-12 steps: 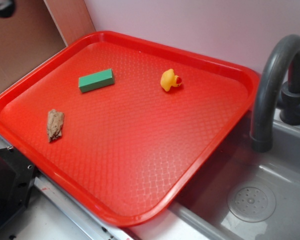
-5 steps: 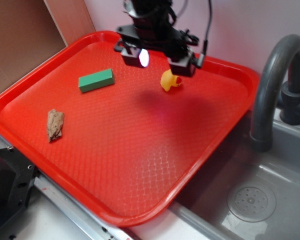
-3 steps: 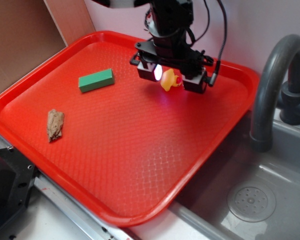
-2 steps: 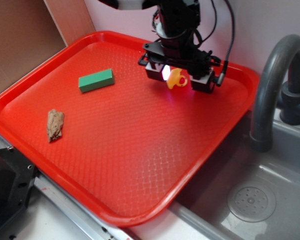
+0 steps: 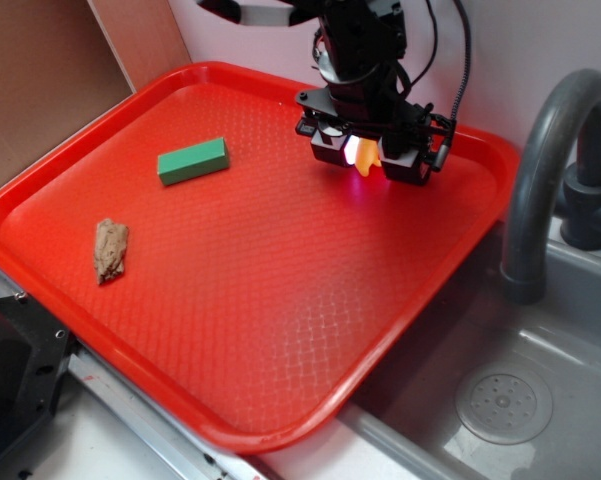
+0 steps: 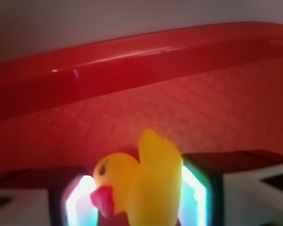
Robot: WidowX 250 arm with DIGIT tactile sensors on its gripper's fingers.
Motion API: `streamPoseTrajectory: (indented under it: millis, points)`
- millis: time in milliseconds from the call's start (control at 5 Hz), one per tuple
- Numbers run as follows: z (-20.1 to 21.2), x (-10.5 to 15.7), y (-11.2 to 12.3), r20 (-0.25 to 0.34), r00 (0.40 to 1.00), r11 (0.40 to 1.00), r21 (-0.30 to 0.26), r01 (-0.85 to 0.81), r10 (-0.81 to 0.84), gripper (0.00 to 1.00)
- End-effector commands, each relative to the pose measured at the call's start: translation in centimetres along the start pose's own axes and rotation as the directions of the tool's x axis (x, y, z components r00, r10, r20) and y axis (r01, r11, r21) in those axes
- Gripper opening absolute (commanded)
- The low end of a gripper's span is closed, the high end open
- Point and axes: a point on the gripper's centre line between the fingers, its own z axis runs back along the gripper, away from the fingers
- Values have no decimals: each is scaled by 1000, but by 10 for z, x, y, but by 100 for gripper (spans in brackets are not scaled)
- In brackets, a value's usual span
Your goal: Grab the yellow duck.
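The gripper [image 5: 368,157] hangs over the upper right part of the red tray [image 5: 280,400], its two glowing pads [image 5: 330,148] closed against the yellow duck [image 5: 363,153], which sits between them. In the exterior view only a sliver of yellow and orange shows between the black finger blocks. The wrist view gives more — the duck [image 6: 141,183] fills the lower centre of the frame, red beak pointing lower left, with a lit pad [image 6: 194,195] pressed to its right flank and another at its left. Whether the duck rests on the tray floor or is lifted clear, I cannot tell. The green block [image 5: 193,160] lies at the upper left of the tray; the brown rough lump [image 5: 110,249] lies at the left, well apart from it. A grey faucet [image 5: 550,170] stands over the sink [image 5: 500,400] at right.
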Motion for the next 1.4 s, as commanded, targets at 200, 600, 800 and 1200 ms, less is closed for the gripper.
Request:
streamPoseTrajectory:
  millis: [200,600,800,1200]
  points:
    - [87,0,38,-69,997,997,-68,35,-40,0]
    - [181,-34,109,-116,988,975,-210,76,-102,0]
    - [201,-52,136,-88,992,974,-213,73,-93,0]
    - [214,-61,169,-33,999,982,-185,-30,24,0]
